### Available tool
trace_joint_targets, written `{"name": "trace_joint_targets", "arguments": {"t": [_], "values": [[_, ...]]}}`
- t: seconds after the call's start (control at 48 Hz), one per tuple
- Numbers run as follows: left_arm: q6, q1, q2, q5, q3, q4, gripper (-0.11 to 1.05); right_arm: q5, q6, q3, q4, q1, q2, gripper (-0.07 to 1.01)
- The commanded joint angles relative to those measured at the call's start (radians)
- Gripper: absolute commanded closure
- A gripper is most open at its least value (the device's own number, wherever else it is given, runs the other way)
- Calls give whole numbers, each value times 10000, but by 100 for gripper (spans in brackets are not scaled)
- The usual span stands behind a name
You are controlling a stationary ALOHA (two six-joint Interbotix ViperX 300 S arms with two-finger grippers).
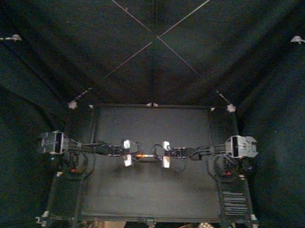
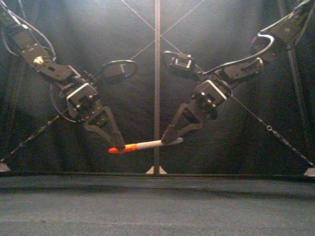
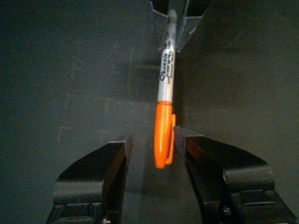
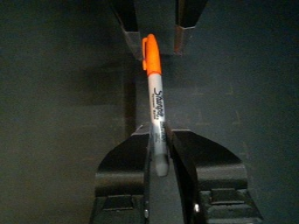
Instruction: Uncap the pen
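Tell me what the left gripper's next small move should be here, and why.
Probably close the left gripper on the orange cap. Its jaws flank the cap with a gap showing, while the right gripper is shut on the barrel of the pen, holding it in the air.

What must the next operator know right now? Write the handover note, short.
Left gripper: open, one jaw on each side of the orange cap, not clamped on it.
Right gripper: shut on the pen at the white barrel's far end.
Position: the pen is held roughly level in the air above the table, between the two arms, cap end toward the left arm.
Done: pen lifted and presented to the left gripper.
Left: close the left jaws on the cap, then pull the arms apart; the cap is on the pen.
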State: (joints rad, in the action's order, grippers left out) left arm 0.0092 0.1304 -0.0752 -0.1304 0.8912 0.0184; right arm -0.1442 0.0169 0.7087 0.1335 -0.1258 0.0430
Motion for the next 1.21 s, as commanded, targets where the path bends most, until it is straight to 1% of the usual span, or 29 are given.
{"name": "trace_joint_targets", "arguments": {"t": [0.021, 0.042, 0.083, 0.104, 0.125, 0.167, 0.188, 0.229, 0.292, 0.354, 0.438, 0.5, 0.521, 0.562, 0.604, 0.833, 0.917, 0.979, 1.0, 1.042, 1.083, 1.104, 1.125, 1.208], "values": [[-15, -138, 31, -92, -291, -77, 13, -92, -15, -123, 0, -31, -414, 42], [0, -153, 31, -92, -291, -77, 13, -107, -15, -123, 15, -31, -414, 42], [-15, -138, 46, -92, -307, -92, 13, -107, -15, -138, 15, -31, -414, 42], [0, -138, 46, -92, -291, -77, 13, -107, -15, -138, 15, -31, -414, 42], [-15, -138, 46, -92, -291, -77, 13, -107, -15, -138, 31, -31, -414, 42], [0, -153, 61, -107, -307, -77, 13, -107, -15, -153, 31, -31, -414, 42], [-15, -169, 61, -107, -322, -77, 13, -107, -15, -153, 15, -31, -414, 42], [-15, -215, 0, -123, -353, -77, 13, -107, -15, -138, 15, -31, -414, 42], [-15, -368, -92, -184, -353, -92, 13, -123, -15, -123, 15, -15, -414, 42], [-15, -476, -107, -184, -322, -92, 13, -123, -15, -107, 31, -31, -414, 42], [-31, -568, -92, -153, -307, -92, 13, -123, -15, -77, 31, -31, -414, 42], [-31, -583, -77, -153, -291, -199, 13, -123, -15, -77, 31, -31, -414, 42], [-15, -598, -61, -138, -276, -215, 13, -123, -15, -77, 31, -31, -414, 42], [-15, -583, -31, -138, -245, -276, 13, -123, -15, -92, 31, -31, -414, 42], [0, -522, 0, -138, -230, -291, 13, -123, -15, -92, 46, -31, -414, 42], [0, -476, 261, -138, -245, -276, 16, -199, -15, -107, 61, -31, -414, 42], [0, -476, 261, -138, -230, -276, 21, -215, -15, -107, 46, -31, -414, 42], [0, -460, 261, -138, -245, -261, 29, -245, -15, -92, 46, -15, -414, 42], [15, -460, 261, -138, -245, -276, 33, -261, -15, -92, 61, -15, -414, 42], [15, -399, 261, -138, -261, -261, 39, -276, -15, -77, 61, -31, -414, 42], [15, -368, 245, -138, -261, -261, 41, -276, -15, -61, 46, -15, -414, 42], [15, -322, 245, -138, -245, -261, 43, -276, -15, -61, 46, -15, -414, 42], [15, -307, 230, -138, -245, -261, 44, -276, -15, -46, 46, -15, -414, 42], [31, -138, 92, -123, -138, -245, 46, -276, -15, 123, 0, -15, -491, 42]]}}
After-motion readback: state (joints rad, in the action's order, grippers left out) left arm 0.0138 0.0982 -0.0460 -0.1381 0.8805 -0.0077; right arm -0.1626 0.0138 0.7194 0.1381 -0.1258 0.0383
